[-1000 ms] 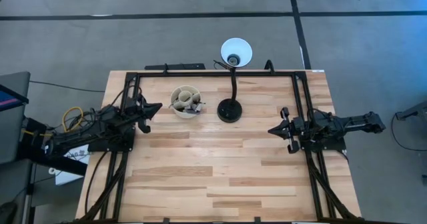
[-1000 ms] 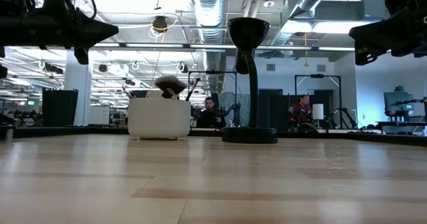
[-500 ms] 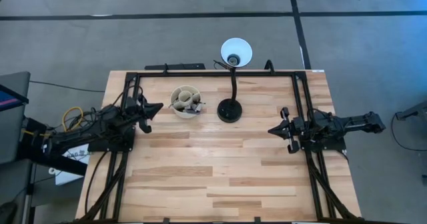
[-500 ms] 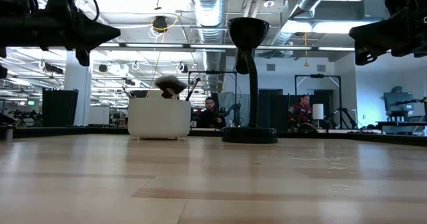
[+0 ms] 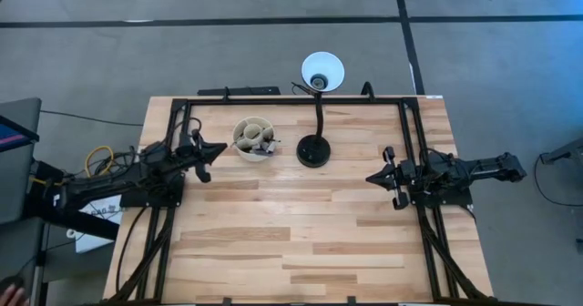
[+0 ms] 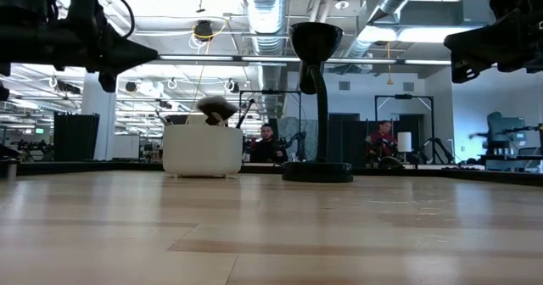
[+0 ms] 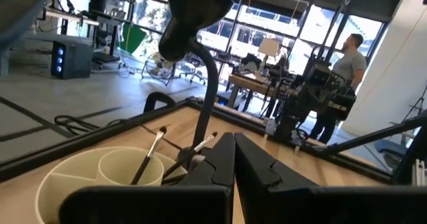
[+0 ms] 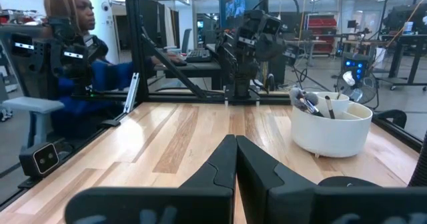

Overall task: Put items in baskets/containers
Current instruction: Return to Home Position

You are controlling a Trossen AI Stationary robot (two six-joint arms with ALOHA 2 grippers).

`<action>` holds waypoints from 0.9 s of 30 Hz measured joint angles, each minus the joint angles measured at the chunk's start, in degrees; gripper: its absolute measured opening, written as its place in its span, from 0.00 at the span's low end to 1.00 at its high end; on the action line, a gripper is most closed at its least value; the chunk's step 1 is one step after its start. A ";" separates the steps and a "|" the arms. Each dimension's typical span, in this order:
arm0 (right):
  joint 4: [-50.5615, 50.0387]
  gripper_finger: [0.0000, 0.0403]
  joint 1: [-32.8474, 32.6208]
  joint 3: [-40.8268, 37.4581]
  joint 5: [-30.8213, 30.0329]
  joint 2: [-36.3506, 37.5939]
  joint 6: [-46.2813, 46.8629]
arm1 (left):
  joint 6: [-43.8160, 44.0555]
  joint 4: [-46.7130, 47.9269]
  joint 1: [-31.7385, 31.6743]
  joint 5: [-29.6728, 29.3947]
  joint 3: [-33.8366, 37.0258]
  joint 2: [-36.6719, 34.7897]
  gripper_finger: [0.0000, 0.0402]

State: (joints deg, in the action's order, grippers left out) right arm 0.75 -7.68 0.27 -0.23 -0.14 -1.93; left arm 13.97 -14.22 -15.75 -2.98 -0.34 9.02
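Two grippers hang above the tabletop [image 5: 301, 224], and we see both sets of jaws pressed together: right gripper [image 5: 369, 177] nearer, left gripper [image 5: 220, 147] beside the cup [image 5: 238, 129]. It holds the brushes [image 5: 266, 145], tilted toward the lamp base [image 5: 313, 151], one tuft up.

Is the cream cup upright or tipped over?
Upright: the cup sits flat on the table, its rim level in the low view, brushes standing inside.
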 joint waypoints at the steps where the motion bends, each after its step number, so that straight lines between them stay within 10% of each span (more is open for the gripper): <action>1: 0.00 0.00 0.00 0.00 0.00 -0.01 0.00 | 0.00 0.00 0.01 0.00 0.00 0.29 0.01; 27: -0.01 0.00 0.00 0.00 0.01 0.00 0.00 | 0.01 -0.42 0.02 0.00 0.00 3.90 0.01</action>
State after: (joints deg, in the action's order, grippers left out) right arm 0.74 -7.67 0.27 -0.22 -0.14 -1.93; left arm 13.98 -14.63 -15.73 -2.98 -0.34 12.93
